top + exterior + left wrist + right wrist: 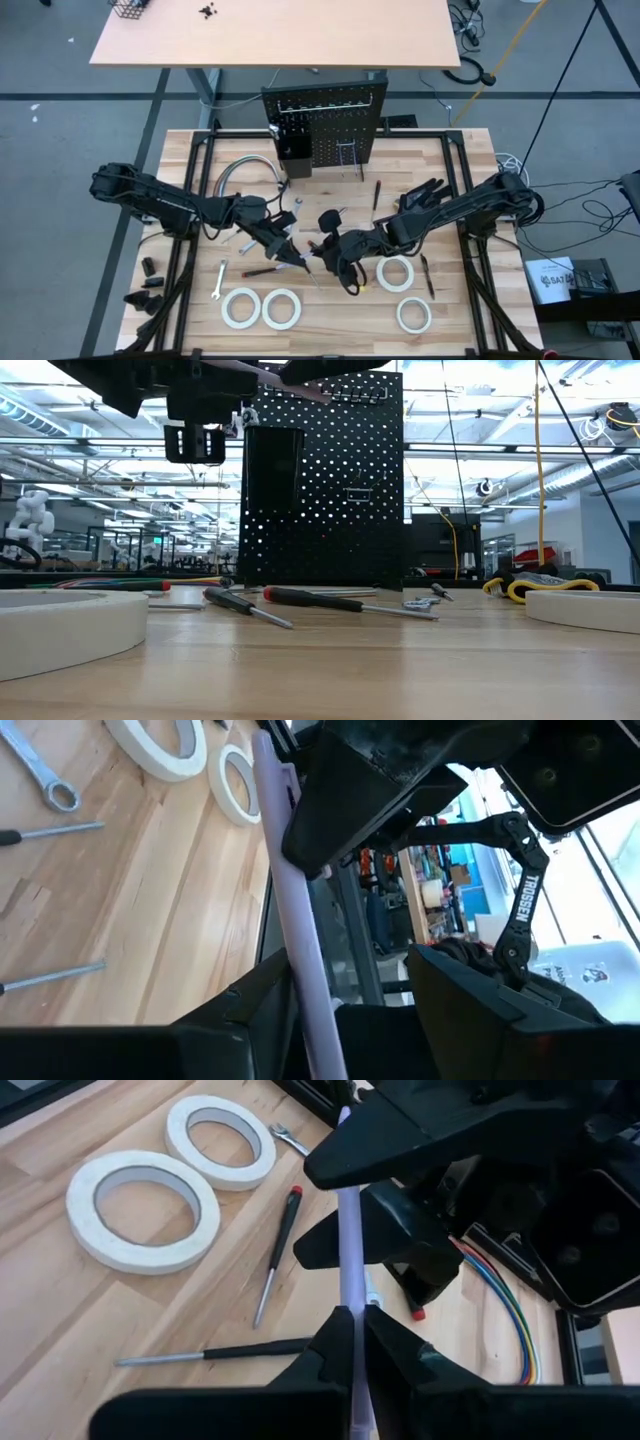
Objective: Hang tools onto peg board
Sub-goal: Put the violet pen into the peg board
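Over the middle of the table, my right gripper [322, 258] [355, 1318] is shut on a slim pale purple tool [347, 1210] [290, 870] and holds it high above the wood [295, 385]. My left gripper [293, 255] [345, 965] meets it from the left, fingers apart. The tool's far part passes between them, close by one finger [255, 1005]. The peg board [325, 125] [330, 480] stands upright at the far edge with a black bin [296, 150] on it. Screwdrivers [280, 1240] [377, 193], a wrench [220, 280] and white tape rolls [242, 308] [396, 272] lie flat on the table. My right gripper pinches the tool's shaft [350, 1295] between its two fingers. The tool runs on ahead of the fingertips toward the left gripper. It is lifted clear of the table and lies nearly level. My left gripper: whether the near finger touches the tool, I cannot tell.
A curved grey cable bundle [240, 172] lies at the far left of the table. Black frame rails [195, 200] [462, 180] run along both sides. Two more tape rolls [282, 308] [414, 315] sit near the front edge. Wire hooks [348, 152] stick out of the board.
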Available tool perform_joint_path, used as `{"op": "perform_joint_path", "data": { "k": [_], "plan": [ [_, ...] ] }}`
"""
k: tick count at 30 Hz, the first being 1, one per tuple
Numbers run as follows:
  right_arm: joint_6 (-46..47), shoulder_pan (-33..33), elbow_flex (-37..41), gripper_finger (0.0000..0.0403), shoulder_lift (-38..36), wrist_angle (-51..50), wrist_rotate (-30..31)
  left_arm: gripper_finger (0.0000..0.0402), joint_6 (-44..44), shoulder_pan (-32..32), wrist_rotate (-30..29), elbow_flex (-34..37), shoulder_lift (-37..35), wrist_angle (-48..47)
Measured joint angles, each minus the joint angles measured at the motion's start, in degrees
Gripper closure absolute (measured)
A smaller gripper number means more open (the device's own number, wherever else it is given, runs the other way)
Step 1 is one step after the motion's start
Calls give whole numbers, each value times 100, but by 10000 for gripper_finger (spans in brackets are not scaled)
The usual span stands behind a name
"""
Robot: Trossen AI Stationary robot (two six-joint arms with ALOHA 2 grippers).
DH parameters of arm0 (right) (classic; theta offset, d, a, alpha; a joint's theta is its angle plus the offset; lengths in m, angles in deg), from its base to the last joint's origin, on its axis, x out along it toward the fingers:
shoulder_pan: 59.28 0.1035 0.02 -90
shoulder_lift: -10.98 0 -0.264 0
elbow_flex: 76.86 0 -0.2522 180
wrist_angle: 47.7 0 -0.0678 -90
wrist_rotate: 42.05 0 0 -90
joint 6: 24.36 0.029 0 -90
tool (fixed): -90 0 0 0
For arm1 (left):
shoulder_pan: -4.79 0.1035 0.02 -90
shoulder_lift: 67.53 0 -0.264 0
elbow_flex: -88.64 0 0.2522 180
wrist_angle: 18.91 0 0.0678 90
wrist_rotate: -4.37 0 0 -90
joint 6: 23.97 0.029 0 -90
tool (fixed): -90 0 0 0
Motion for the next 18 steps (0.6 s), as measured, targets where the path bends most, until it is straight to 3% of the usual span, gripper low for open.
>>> {"op": "perform_joint_path", "data": {
  "k": [8,14,18],
  "plan": [
    [1,0,0,395,10,5,-6,287,146,0,-15,0,1,-241],
    [1,14,0,395,-1,136,-6,380,311,0,-31,4,2,-359],
    [24,28,2,389,-3,292,-8,384,412,-4,-12,4,-2,-369]
  ]
}}
